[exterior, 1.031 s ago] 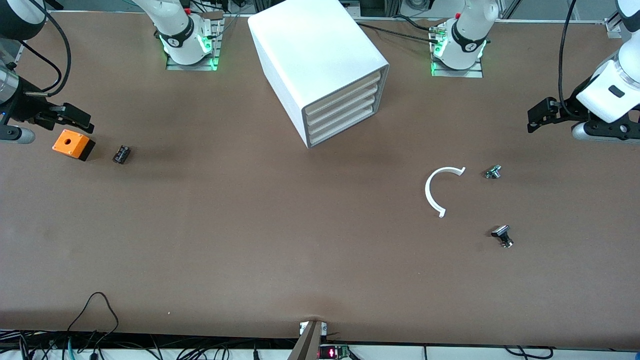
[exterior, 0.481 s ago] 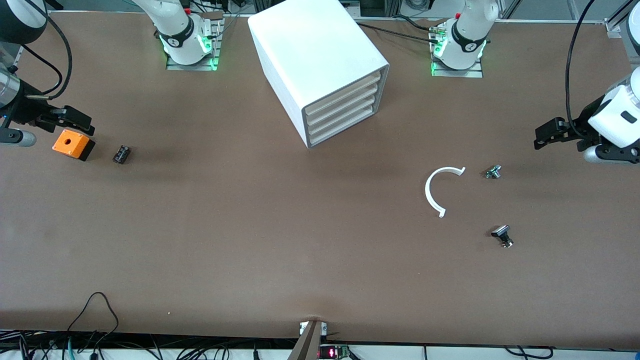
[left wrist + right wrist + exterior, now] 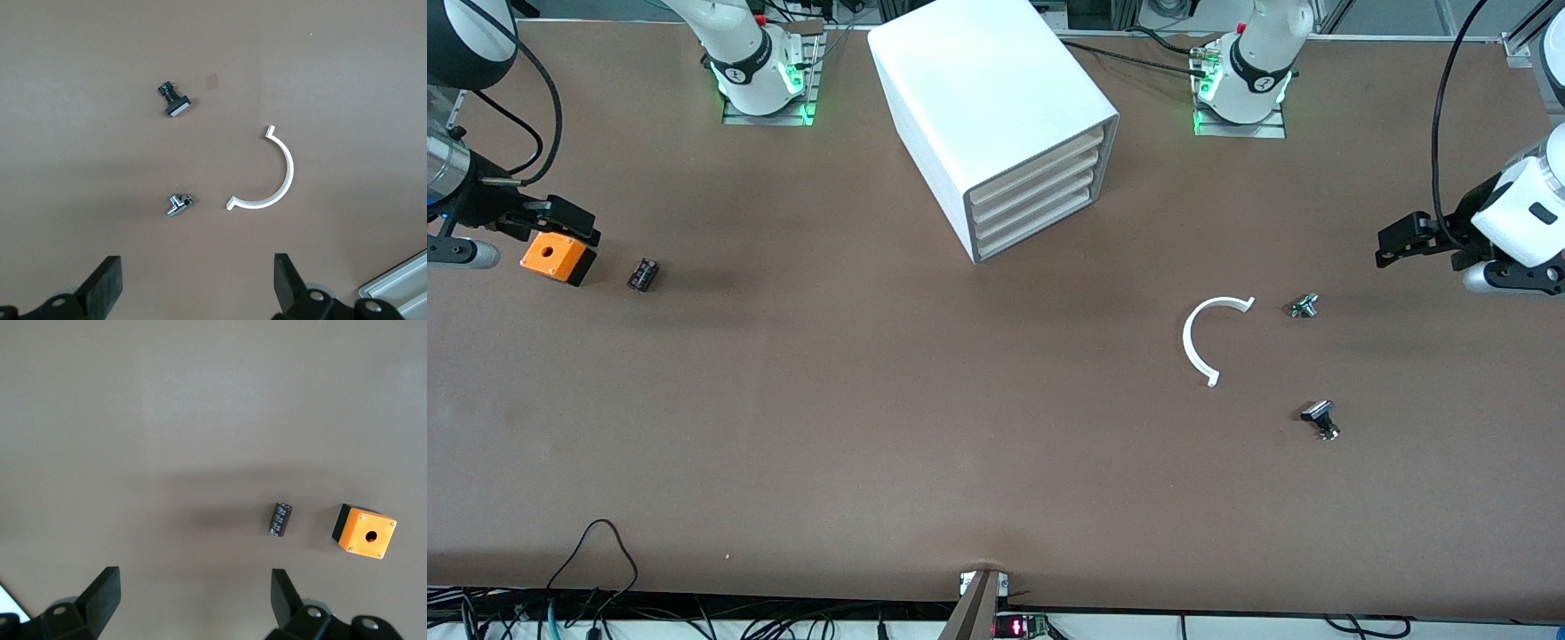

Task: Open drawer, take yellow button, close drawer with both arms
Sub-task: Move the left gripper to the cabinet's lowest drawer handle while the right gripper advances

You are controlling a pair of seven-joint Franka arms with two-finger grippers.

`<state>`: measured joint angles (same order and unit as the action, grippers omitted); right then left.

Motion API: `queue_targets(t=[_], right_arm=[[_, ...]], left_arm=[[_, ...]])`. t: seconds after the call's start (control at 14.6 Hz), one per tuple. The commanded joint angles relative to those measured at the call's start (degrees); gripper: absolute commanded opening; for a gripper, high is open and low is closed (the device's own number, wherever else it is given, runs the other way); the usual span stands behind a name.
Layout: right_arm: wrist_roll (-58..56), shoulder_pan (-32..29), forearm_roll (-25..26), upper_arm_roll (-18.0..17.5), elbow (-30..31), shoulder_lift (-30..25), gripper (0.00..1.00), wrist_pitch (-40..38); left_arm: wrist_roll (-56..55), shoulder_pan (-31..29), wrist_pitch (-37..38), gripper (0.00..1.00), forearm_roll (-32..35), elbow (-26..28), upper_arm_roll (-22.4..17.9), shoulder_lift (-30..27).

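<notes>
The white cabinet [image 3: 996, 98] stands between the arm bases with all four drawers shut. The uppermost drawer [image 3: 1040, 163] shows only its cream front. The button is hidden. My right gripper [image 3: 569, 222] is open and empty; it hangs high over the table at the right arm's end, with the orange box off to the side. In the right wrist view its fingers [image 3: 195, 593] are wide apart over bare table. My left gripper [image 3: 1400, 240] is open and empty over the left arm's end of the table. In the left wrist view it [image 3: 198, 280] is spread over bare table.
An orange square box with a hole [image 3: 557, 257] [image 3: 363, 531] and a small black cylinder [image 3: 642, 274] [image 3: 282, 519] lie at the right arm's end. A white C-shaped piece [image 3: 1185, 338] [image 3: 291, 170], a small metal piece [image 3: 1304, 306] [image 3: 179, 204] and a black-capped metal piece [image 3: 1320, 418] [image 3: 175, 103] lie toward the left arm's end.
My left gripper has swung outward and a little toward the small metal piece, then held nearly still. My right gripper has shifted slightly toward the orange box. Nothing on the table has moved.
</notes>
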<state>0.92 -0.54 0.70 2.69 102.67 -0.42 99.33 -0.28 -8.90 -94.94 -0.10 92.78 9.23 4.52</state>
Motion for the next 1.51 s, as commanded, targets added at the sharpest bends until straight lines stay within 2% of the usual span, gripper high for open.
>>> queue_targets(t=[0.0, 0.27, 0.41, 0.55, 0.69, 0.82, 0.89, 1.03, 1.24, 1.44], right_arm=[[-0.8, -0.3, -0.4, -0.5, -1.7, 1.2, 1.00, -0.2], [-1.0, 1.0, -0.4, -0.8, -1.8, 2.2, 1.00, -0.1], [-1.0, 1.6, -0.5, -0.8, -1.8, 2.2, 1.00, -0.1], [-0.8, 3.1, -0.5, -0.8, -1.9, 1.8, 1.00, -0.1], [-1.0, 3.8, -0.6, -1.5, -2.7, 1.9, 1.00, -0.1], [-1.2, 3.9, -0.6, -3.8, -3.1, 1.6, 1.00, -0.6], [-0.8, 3.9, -0.6, -5.7, -3.1, 1.1, 1.00, -2.7], [-0.7, 4.0, -0.8, -10.3, -4.2, 1.0, 1.00, -5.1], [-0.8, 4.0, -0.7, -16.6, -5.5, 1.1, 1.00, -4.5], [-3.3, 4.1, -0.8, -17.4, -5.7, 1.8, 1.00, -4.3]], left_arm=[[-7.0, 1.4, 0.4, 1.00, -1.5, 1.5, 0.0, -2.0], [-13.9, 3.4, 1.0, 1.00, -2.3, 0.6, 1.3, -0.4], [-12.8, 5.7, -0.1, 1.00, -2.4, 4.5, 1.4, 0.4], [-13.4, 9.9, -0.8, 1.00, -1.4, 5.9, 1.4, 0.0], [-12.7, 10.9, -1.0, 1.00, -1.7, 9.5, 1.6, 0.1], [-12.5, 11.5, -0.9, 1.00, -2.0, 15.6, 3.2, 0.2], [-12.1, 11.6, -0.9, 1.00, -2.7, 16.4, 3.4, 0.8], [-8.9, 11.5, -0.9, 1.00, -8.6, 16.1, 4.2, 3.8], [-2.7, 11.6, 1.1, 1.00, -17.9, 16.2, 4.3, 8.9], [3.4, 11.7, 2.5, 1.00, -30.1, 18.0, 4.4, 12.7]])
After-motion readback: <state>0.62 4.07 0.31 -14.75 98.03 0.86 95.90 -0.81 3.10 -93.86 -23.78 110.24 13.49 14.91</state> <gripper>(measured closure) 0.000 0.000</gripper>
